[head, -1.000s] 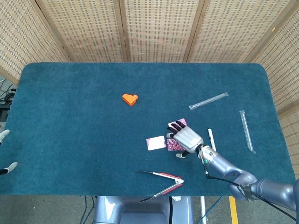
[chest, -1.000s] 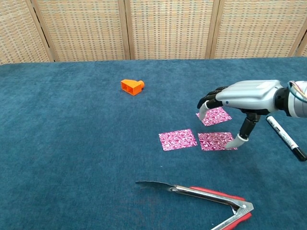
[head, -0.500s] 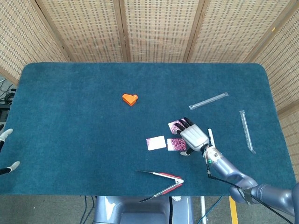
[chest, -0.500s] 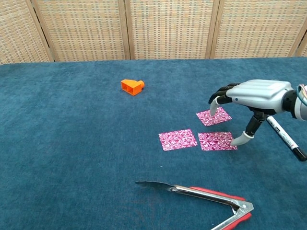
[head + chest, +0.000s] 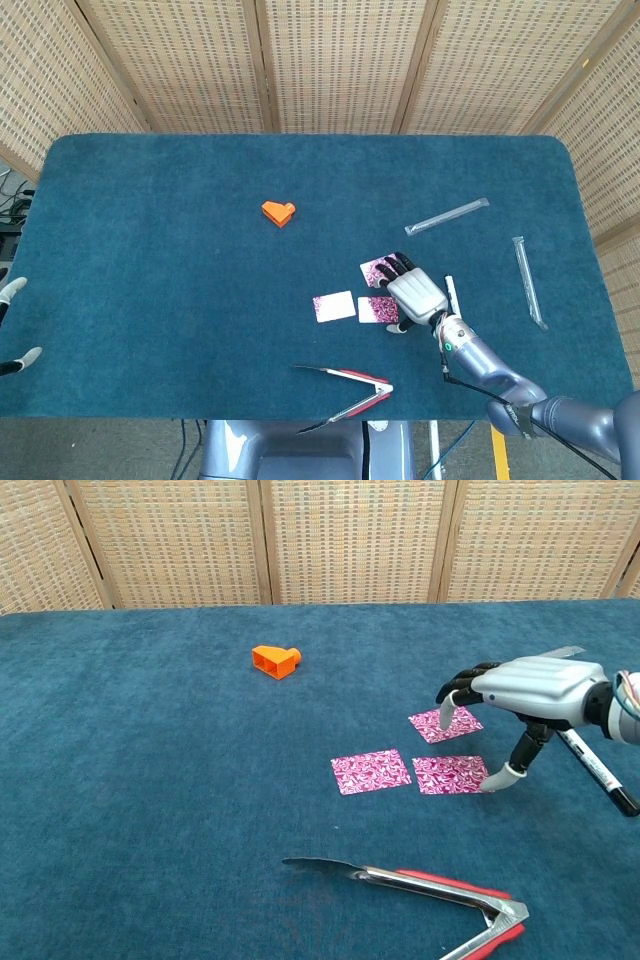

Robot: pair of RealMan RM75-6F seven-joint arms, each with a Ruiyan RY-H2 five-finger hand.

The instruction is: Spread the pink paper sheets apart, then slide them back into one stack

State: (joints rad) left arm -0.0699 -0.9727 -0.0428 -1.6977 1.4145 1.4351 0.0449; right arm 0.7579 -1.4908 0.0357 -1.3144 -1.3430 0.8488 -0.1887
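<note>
Three pink patterned sheets lie apart on the blue cloth: one to the left (image 5: 371,771), one beside it on the right (image 5: 450,774), and one farther back (image 5: 444,724). The head view shows the same sheets, left (image 5: 333,306), right (image 5: 377,310) and far (image 5: 378,271). My right hand (image 5: 525,690) hovers at their right side with fingers spread and holds nothing. Its thumb tip comes down at the right edge of the near right sheet, and its fingertips (image 5: 449,702) hang over the far sheet. Of my left hand (image 5: 12,322), only two separated fingertips show at the left edge.
An orange block (image 5: 275,661) sits at the back left. Red-handled metal tongs (image 5: 430,890) lie near the front edge. A marker pen (image 5: 595,767) lies just right of my right hand. Two clear plastic tubes (image 5: 447,216) (image 5: 528,281) rest further right.
My right hand has drawn to the right and lowered slightly. The three sheets have not moved.
</note>
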